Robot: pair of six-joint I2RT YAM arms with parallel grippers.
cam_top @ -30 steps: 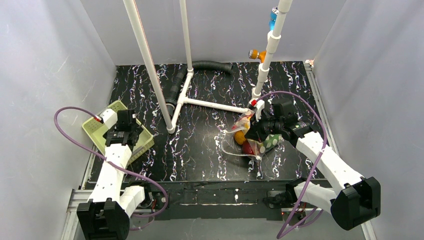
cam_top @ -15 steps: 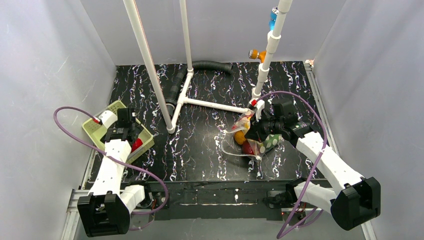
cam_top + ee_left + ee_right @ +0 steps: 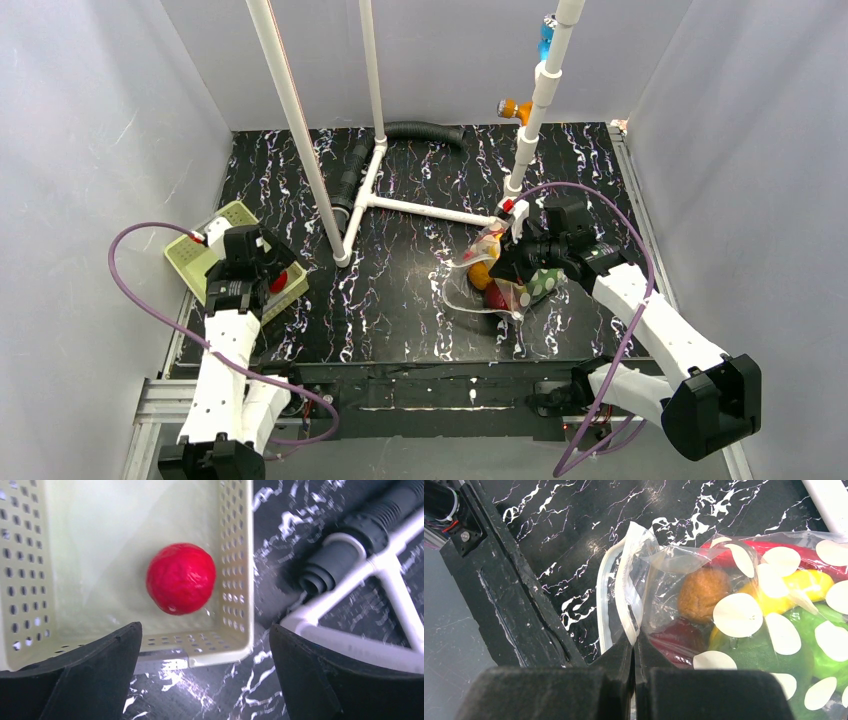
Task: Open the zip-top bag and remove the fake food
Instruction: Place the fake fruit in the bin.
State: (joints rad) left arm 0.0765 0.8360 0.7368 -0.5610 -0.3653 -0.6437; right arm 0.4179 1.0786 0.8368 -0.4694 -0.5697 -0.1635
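The clear dotted zip-top bag (image 3: 500, 275) lies at the table's right with its mouth open toward the left; it fills the right wrist view (image 3: 744, 615). Inside it I see a red chili (image 3: 774, 555), a yellow banana (image 3: 809, 582), an orange-brown ball (image 3: 704, 594), a dark red piece (image 3: 679, 640) and green pieces (image 3: 764, 655). My right gripper (image 3: 512, 262) is shut on the bag's zip rim (image 3: 629, 615). A red round fruit (image 3: 181, 578) lies loose in the pale green basket (image 3: 235, 555); it also shows in the top view (image 3: 282, 280). My left gripper (image 3: 255, 285) is open and empty above the basket's near right corner.
The pale green perforated basket (image 3: 200, 260) sits at the table's left edge. A white pipe frame (image 3: 360, 200) and a black corrugated hose (image 3: 425, 131) lie at the back middle. A white pole with an orange fitting (image 3: 512, 107) stands behind the bag.
My left arm has moved up a little and turned slightly, with the red fruit lying in the basket. The right gripper and the bag have not moved.
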